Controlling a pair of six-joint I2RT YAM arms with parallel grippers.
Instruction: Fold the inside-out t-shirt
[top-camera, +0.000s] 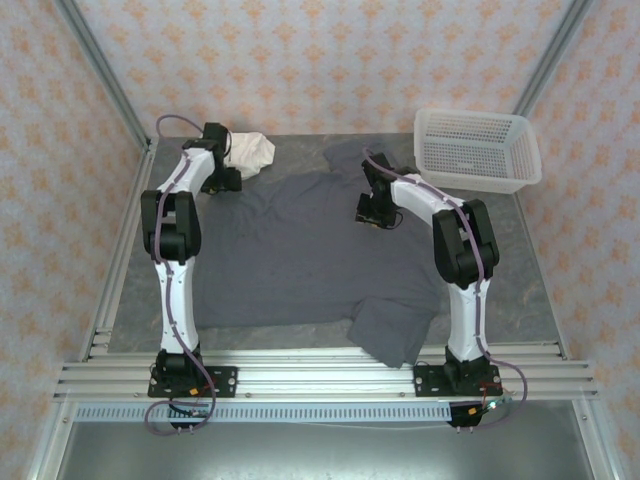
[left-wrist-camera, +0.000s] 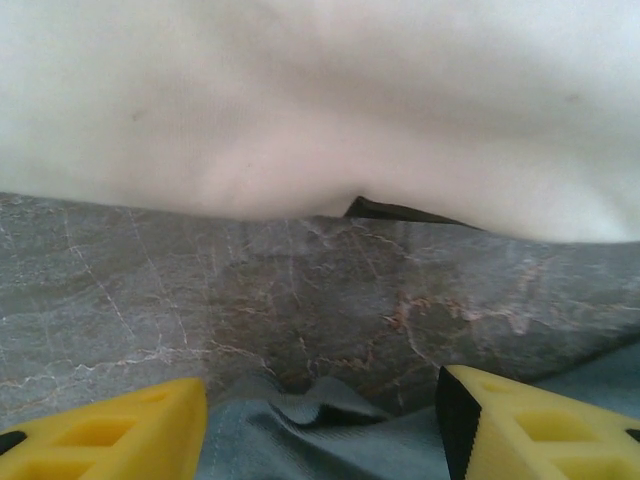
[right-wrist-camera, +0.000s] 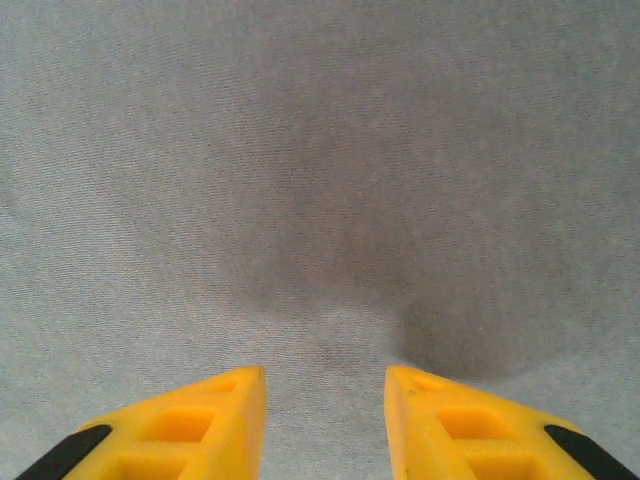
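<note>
The inside-out t-shirt, dark slate-grey, lies spread across the table, with one sleeve sticking out at the front right. My left gripper is at the shirt's far left corner. In the left wrist view its yellow fingers stand wide apart, and a wrinkled edge of the t-shirt lies loose between them. My right gripper hovers over the shirt's far right part. The right wrist view shows that gripper open just above flat t-shirt fabric, with nothing pinched.
A cream-white garment lies bunched at the back left, just beyond the left gripper, and spans the top of the left wrist view. A white mesh basket stands at the back right. Bare marbled table separates the two garments.
</note>
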